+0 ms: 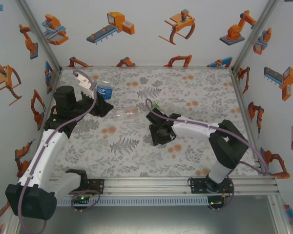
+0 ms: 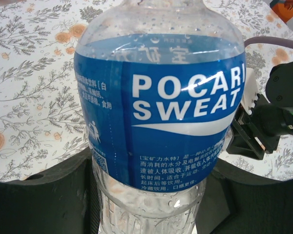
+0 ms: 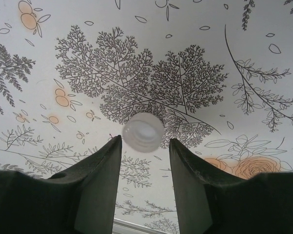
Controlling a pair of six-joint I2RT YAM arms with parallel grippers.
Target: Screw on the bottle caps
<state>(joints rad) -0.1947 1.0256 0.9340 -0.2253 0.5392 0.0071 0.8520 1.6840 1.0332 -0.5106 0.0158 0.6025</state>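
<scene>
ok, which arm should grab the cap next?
Right. The right gripper hangs over a white cap lying on the table, holding nothing, with the cap lined up with the gap between its open fingers. The left gripper is shut on the blue-label bottle, so it's occupied.

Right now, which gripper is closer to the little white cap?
Right. The right gripper sits just short of the cap, fingers apart; the left gripper is farther off, holding the blue bottle.
</scene>
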